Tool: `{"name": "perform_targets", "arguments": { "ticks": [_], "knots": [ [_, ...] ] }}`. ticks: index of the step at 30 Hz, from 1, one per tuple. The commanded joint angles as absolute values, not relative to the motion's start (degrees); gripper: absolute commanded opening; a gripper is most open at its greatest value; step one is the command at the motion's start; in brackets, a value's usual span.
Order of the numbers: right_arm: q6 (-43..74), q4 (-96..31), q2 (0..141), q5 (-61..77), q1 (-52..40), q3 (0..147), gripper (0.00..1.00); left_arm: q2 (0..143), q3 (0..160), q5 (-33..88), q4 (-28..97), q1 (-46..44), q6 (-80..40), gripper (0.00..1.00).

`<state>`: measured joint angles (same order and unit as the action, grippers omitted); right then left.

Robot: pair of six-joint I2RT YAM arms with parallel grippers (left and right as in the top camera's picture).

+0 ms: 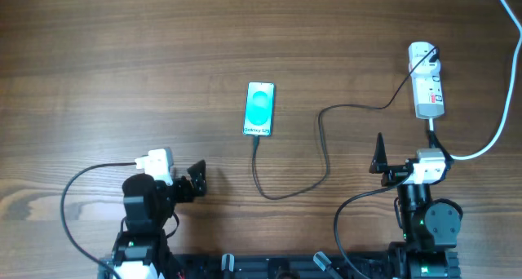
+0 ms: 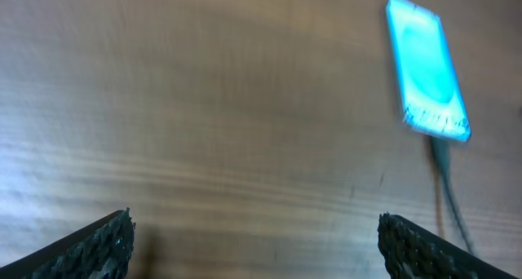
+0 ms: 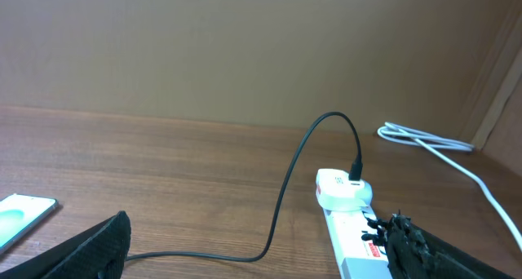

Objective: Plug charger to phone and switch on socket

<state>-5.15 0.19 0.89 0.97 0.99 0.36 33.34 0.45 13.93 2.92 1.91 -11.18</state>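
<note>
The phone (image 1: pixel 259 109) lies flat mid-table, its turquoise screen lit; it also shows in the left wrist view (image 2: pixel 428 71) and at the left edge of the right wrist view (image 3: pixel 20 214). The thin black charger cable (image 1: pixel 325 140) runs from the phone's near end, where its tip (image 2: pixel 440 152) meets the port, in a loop to a white adapter (image 3: pixel 342 189) on the socket (image 1: pixel 426 81). The socket's red switch (image 3: pixel 371 248) sits beyond and below my right finger. My left gripper (image 1: pixel 198 179) (image 2: pixel 254 246) is open over bare wood, left of the phone. My right gripper (image 1: pixel 405 144) (image 3: pixel 257 246) is open, near the socket's near end.
A thick white cord (image 1: pixel 497 124) (image 3: pixel 440 148) curves from the socket's near end to a coil at the far right corner of the wooden table (image 1: pixel 98 67). Both arm bases stand at the front edge.
</note>
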Motion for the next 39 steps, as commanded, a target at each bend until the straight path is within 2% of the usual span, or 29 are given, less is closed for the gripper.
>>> {"name": "perform_targets", "arguments": {
  "ticks": [1,5,9,13,16,39],
  "knots": [
    [-4.38,0.36,0.21,0.01,0.71,0.30,1.00,23.40,0.30,11.53,3.55,1.61,-10.66,1.00],
    [-4.40,0.36,0.21,0.01,0.71,0.30,1.00,12.51,0.30,10.61,3.66,1.61,-8.21,1.00],
    [-4.38,0.36,0.21,-0.01,0.71,0.30,1.00,4.56,0.30,10.55,3.70,1.61,-0.12,1.00],
    [-4.38,0.36,0.21,0.01,0.71,0.30,1.00,0.08,0.30,7.73,3.95,1.61,4.58,1.00],
    [-4.38,0.34,0.21,0.01,0.71,0.30,1.00,0.16,0.30,4.62,4.32,1.61,4.56,1.00],
    [-4.38,0.36,0.21,0.01,0.71,0.30,1.00,0.16,0.32,4.43,4.14,1.61,4.49,1.00]
  ]
}}
